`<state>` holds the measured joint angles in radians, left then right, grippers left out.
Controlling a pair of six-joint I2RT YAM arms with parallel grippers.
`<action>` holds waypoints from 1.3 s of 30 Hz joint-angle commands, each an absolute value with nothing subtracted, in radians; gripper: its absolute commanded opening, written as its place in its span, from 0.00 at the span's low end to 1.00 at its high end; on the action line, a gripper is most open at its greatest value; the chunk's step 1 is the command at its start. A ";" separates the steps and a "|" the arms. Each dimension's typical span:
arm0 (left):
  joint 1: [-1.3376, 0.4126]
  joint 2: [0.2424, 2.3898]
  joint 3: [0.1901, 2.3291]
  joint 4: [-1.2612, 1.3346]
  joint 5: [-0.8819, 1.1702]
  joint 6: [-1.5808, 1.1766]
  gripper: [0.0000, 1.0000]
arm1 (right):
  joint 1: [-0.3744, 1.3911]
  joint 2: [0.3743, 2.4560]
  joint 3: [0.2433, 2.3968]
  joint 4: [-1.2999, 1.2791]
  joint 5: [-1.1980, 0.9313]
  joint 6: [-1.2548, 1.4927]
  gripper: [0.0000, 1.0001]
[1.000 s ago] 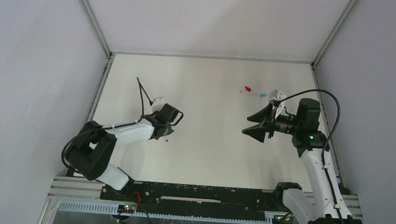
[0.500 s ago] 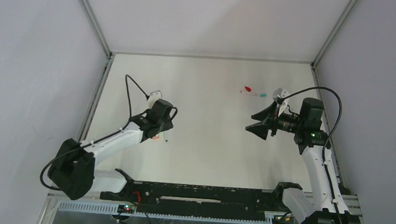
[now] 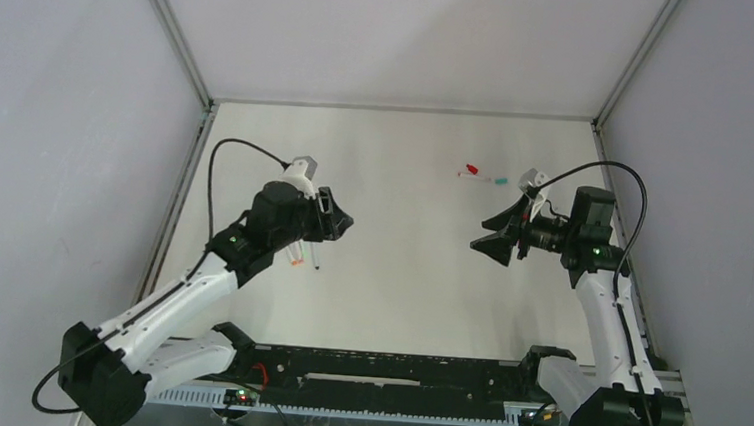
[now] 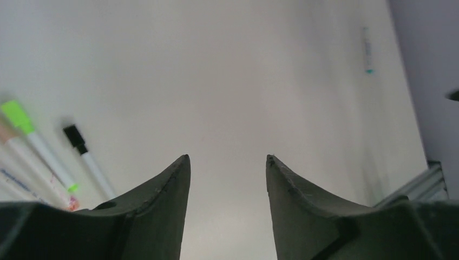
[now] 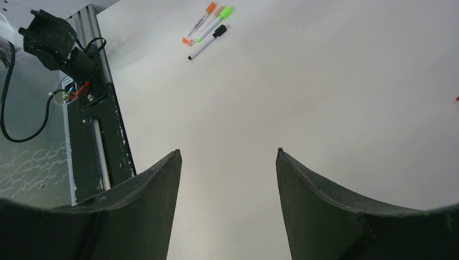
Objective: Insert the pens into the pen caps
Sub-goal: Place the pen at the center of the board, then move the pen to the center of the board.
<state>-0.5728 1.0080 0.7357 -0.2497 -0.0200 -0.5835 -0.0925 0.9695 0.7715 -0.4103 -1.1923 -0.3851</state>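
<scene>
Left gripper has spread its jaws, now empty, high above the table near four pens, apparently capped. Right gripper agape, empty. Teal pen and red cap well apart from those pens, next.

The white table bears four capped pens on its left side, lying close and roughly parallel: the orange-capped pen, the tan-capped pen, the green-capped pen just beside it, and the black-capped pen slightly apart. Towards the back right lies a white pen with a teal end; near it is a small red piece, too small to tell whether cap or pen.
</scene>
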 commanded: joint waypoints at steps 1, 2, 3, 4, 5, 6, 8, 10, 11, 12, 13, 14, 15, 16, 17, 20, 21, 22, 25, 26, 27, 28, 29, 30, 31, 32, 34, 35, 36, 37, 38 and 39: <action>-0.565 0.913 0.869 -0.230 0.110 -0.433 0.62 | -0.104 0.995 0.825 -0.484 -1.168 -0.470 0.71; -0.564 0.895 0.890 -0.235 0.115 -0.394 0.66 | -0.104 1.000 0.833 -0.500 -1.160 -0.484 0.71; -0.563 0.879 0.902 -0.233 0.114 -0.363 0.70 | -0.104 1.004 0.841 -0.516 -1.154 -0.499 0.71; -0.563 0.864 0.913 -0.233 0.099 -0.334 0.74 | -0.104 1.008 0.851 -0.531 -1.150 -0.505 0.71; -0.563 0.851 0.915 -0.231 0.077 -0.303 0.81 | -0.104 1.011 0.858 -0.542 -1.148 -0.511 0.71; -0.563 0.840 0.911 -0.224 0.049 -0.271 0.89 | -0.104 1.013 0.862 -0.551 -1.147 -0.519 0.71; -0.561 0.821 0.884 -0.198 -0.024 -0.222 0.99 | -0.105 1.016 0.867 -0.564 -1.142 -0.528 0.71; -0.556 0.819 0.851 -0.166 -0.049 -0.168 1.00 | -0.120 1.028 0.868 -0.570 -1.141 -0.537 0.71; -0.549 0.826 0.846 -0.164 -0.043 -0.153 1.00 | -0.129 1.033 0.868 -0.572 -1.141 -0.540 0.71; -0.541 0.837 0.845 -0.165 -0.029 -0.144 1.00 | -0.139 1.037 0.867 -0.574 -1.142 -0.542 0.71; -0.534 0.849 0.845 -0.171 -0.015 -0.139 1.00 | -0.150 1.040 0.868 -0.575 -1.145 -0.546 0.71; -0.528 0.862 0.848 -0.182 -0.009 -0.139 1.00 | -0.163 1.044 0.868 -0.580 -1.149 -0.550 0.71; -0.524 0.876 0.857 -0.196 0.006 -0.146 1.00 | -0.176 1.048 0.869 -0.585 -1.152 -0.555 0.71; -0.523 0.888 0.865 -0.206 0.033 -0.152 1.00 | -0.189 1.053 0.874 -0.592 -1.153 -0.561 0.71; -0.522 0.900 0.870 -0.211 0.056 -0.156 1.00 | -0.198 1.060 0.878 -0.603 -1.152 -0.570 0.71; -0.511 0.937 0.897 -0.230 0.123 -0.174 1.00 | -0.205 1.083 0.889 -0.629 -1.126 -0.599 0.71; -0.501 0.944 0.905 -0.234 0.148 -0.185 1.00 | -0.206 1.088 0.892 -0.637 -1.117 -0.609 0.71; -0.483 0.949 0.911 -0.233 0.177 -0.205 1.00 | -0.206 1.093 0.894 -0.643 -1.109 -0.617 0.71; -0.415 0.953 0.906 -0.212 0.270 -0.270 1.00 | -0.207 1.101 0.897 -0.656 -1.097 -0.635 0.71; -0.390 0.954 0.903 -0.201 0.298 -0.294 1.00 | -0.207 1.103 0.897 -0.658 -1.095 -0.636 0.71; -0.375 0.954 0.898 -0.193 0.322 -0.310 1.00 | -0.207 1.102 0.897 -0.658 -1.095 -0.639 0.71; -0.366 0.954 0.895 -0.188 0.335 -0.321 1.00 | -0.207 1.102 0.897 -0.660 -1.095 -0.641 0.71; -0.363 0.954 0.894 -0.188 0.342 -0.324 1.00 | -0.207 1.101 0.897 -0.661 -1.093 -0.643 0.71; -0.362 0.954 0.894 -0.191 0.346 -0.325 1.00 | -0.208 1.102 0.897 -0.660 -1.092 -0.643 0.71; -0.362 0.952 0.894 -0.195 0.348 -0.325 1.00 | -0.209 1.102 0.897 -0.661 -1.091 -0.643 0.71; -0.361 0.950 0.894 -0.198 0.347 -0.324 1.00 | -0.209 1.102 0.897 -0.661 -1.095 -0.643 0.72; -0.361 0.945 0.893 -0.200 0.347 -0.324 1.00 | -0.207 1.101 0.897 -0.663 -1.104 -0.644 0.72; -0.360 0.944 0.894 -0.200 0.349 -0.324 1.00 | -0.207 1.100 0.897 -0.665 -1.107 -0.644 0.71; -0.360 0.943 0.894 -0.202 0.352 -0.324 1.00 | -0.207 1.099 0.897 -0.665 -1.109 -0.646 0.71; -0.360 0.943 0.894 -0.202 0.355 -0.324 1.00 | -0.207 1.097 0.897 -0.666 -1.108 -0.647 0.72; -0.359 0.943 0.895 -0.202 0.357 -0.325 1.00 | -0.206 1.095 0.897 -0.665 -1.108 -0.647 0.72; -0.359 0.944 0.895 -0.204 0.360 -0.326 1.00 | -0.206 1.095 0.897 -0.666 -1.108 -0.646 0.72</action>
